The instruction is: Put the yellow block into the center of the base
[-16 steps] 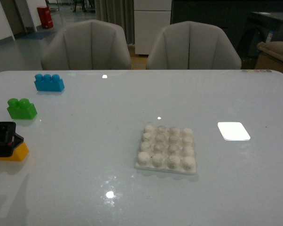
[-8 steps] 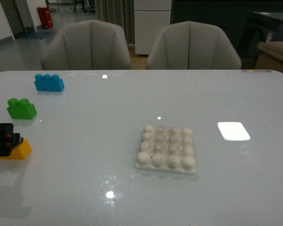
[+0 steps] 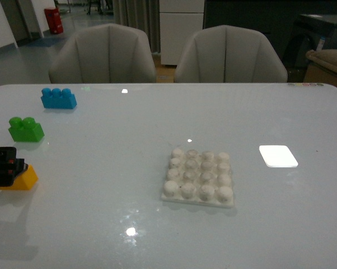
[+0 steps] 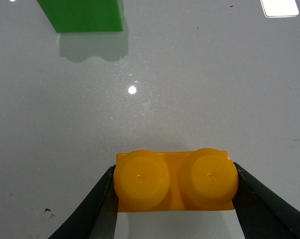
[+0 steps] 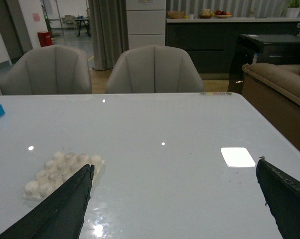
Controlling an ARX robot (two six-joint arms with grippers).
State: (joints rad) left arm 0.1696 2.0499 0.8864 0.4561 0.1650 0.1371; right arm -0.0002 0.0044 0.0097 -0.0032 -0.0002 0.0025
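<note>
The yellow block (image 3: 23, 178) sits low at the table's left edge, held by my left gripper (image 3: 5, 166), which is shut on it. In the left wrist view the two black fingers (image 4: 90, 209) press both ends of the yellow block (image 4: 175, 180), its two studs facing the camera. The white studded base (image 3: 199, 177) lies on the table right of centre, well apart from the block; it also shows in the right wrist view (image 5: 60, 167). My right gripper (image 5: 175, 199) is open and empty over bare table; it is out of the front view.
A green two-stud brick (image 3: 26, 129) lies just behind the yellow block and shows in the left wrist view (image 4: 82, 15). A blue three-stud brick (image 3: 58, 97) lies further back. A bright patch of light (image 3: 277, 156) is right of the base. Two chairs (image 3: 104, 53) stand behind the table.
My left gripper has lifted the yellow block slightly and shifted it a little to the right over the last second. In the last half second nothing has moved.
</note>
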